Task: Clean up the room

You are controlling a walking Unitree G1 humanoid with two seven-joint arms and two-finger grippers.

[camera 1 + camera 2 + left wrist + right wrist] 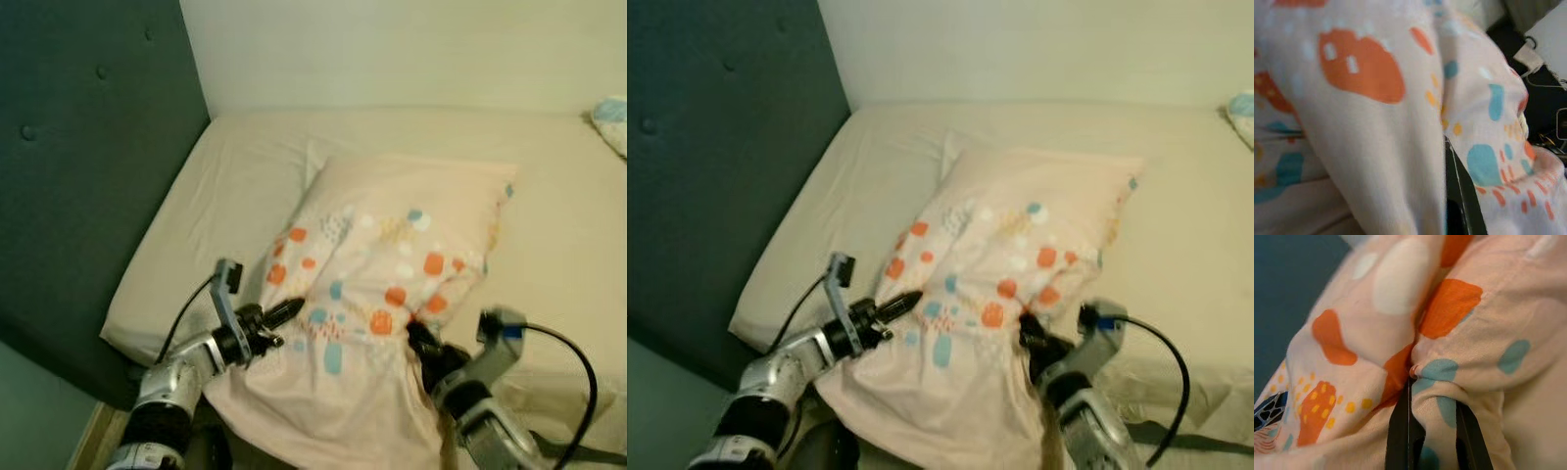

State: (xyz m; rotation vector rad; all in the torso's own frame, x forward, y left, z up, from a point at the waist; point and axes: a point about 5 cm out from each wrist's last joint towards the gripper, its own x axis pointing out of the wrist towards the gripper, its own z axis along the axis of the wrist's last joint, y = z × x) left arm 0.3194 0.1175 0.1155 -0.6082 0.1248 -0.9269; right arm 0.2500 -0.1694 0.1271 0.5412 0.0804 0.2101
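Room: pale wall (411,49) behind a bed, dark padded headboard (88,176) along the robot's left.
Bed: cream sheet (245,166) covers the mattress, with some wrinkles near the pillow.
Pillow: pink pillow (392,245) with orange, blue and white spots lies on the bed, its near end hanging over the bed's near edge toward the robot.
Left gripper: left gripper (286,312) sits at the pillow's near left side, black fingers pointing into the fabric. The left wrist view is covered by the spotted fabric with part of one dark finger (1462,196) showing. Whether it is pinching the fabric cannot be told.
Right gripper: right gripper (1425,426) is at the pillow's near right side. In the right wrist view its two black fingers are closed on a bunched fold of the spotted fabric.
Far corner: small light-blue patterned item (612,116) lies at the bed's far right edge, well apart from the pillow.
Cables: black cable (573,357) loops from the right wrist.
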